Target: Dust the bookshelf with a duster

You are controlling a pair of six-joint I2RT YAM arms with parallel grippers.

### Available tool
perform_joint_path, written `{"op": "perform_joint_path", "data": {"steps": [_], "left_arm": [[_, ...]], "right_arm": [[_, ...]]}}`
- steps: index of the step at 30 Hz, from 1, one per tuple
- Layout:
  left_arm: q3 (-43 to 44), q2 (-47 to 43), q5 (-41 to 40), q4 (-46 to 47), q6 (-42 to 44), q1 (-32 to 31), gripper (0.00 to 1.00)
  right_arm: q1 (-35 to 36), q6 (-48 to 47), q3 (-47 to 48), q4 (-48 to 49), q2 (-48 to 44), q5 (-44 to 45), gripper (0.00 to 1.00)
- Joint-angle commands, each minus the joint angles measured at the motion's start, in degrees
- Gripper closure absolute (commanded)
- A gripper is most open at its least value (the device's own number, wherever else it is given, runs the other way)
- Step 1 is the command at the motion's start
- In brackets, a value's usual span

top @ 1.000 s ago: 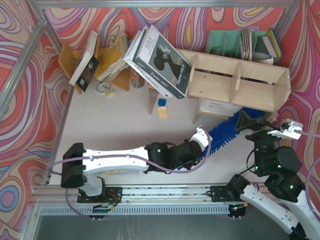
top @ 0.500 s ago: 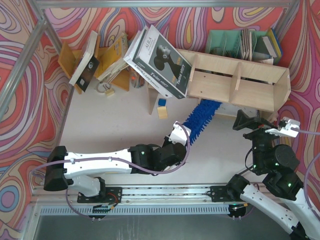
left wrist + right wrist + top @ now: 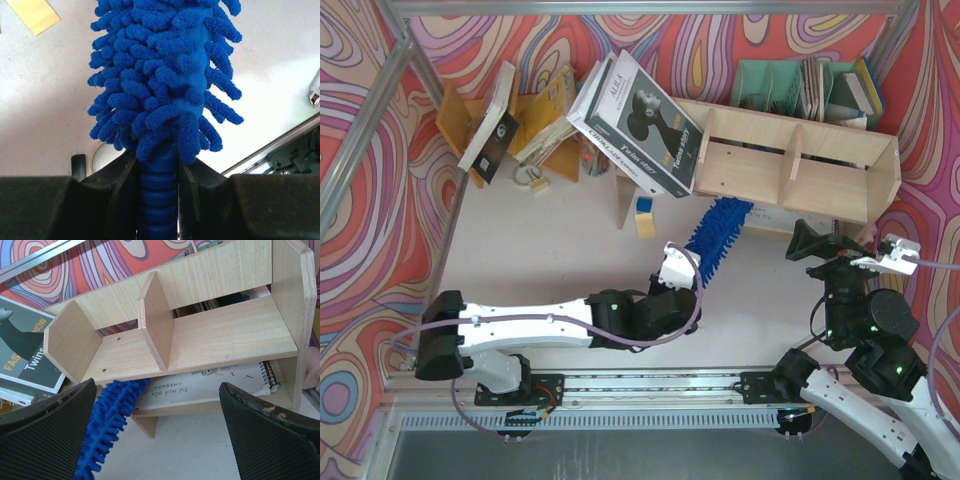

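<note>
The pale plywood bookshelf stands at the back right; in the right wrist view its dividers and lower tier show. The bright blue fluffy duster reaches from my left gripper toward the shelf's left lower front edge; its tip sits under the upper board. In the left wrist view my left gripper is shut on the duster's ribbed dark blue handle, the bristles above it. My right gripper is open and empty in front of the shelf's right part.
A large book leans on the shelf's left end. A white booklet lies on the lower tier. An orange-yellow book rack with books stands back left, a green file organizer behind the shelf. A small yellow block lies on the table.
My left arm has swung left with the duster, which turned from pointing right near my right gripper to pointing up at the shelf's left lower edge. The right arm barely shifted.
</note>
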Motion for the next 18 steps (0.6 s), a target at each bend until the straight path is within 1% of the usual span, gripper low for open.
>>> {"op": "perform_joint_path", "data": {"steps": [1,3,9,14,18], "left_arm": [[4.8,5.2,-2.9,-1.1,-2.4,0.8,1.0],[6.3,7.1,-1.5,-2.0,-2.1,1.4,1.0],[7.0,9.7,4.1,-1.5,-2.5,3.3,1.0],[7.7,9.3,4.4,-1.4,-1.3,3.3,1.0],[7.7,6.8,1.8,-0.6,-0.3,3.3,1.0]], "right_arm": [[0.1,-0.2,-0.4,1.3,-0.7,0.1,0.01],[0.1,-0.1,-0.5,1.1,-0.8,0.3,0.01],[0.1,-0.2,-0.5,0.4,-2.0,0.8,0.01],[0.1,-0.3,-0.4,0.1,-2.4,1.0,0.01],[0.1,-0.8,-0.4,0.2,-2.4,1.1,0.01]]}}
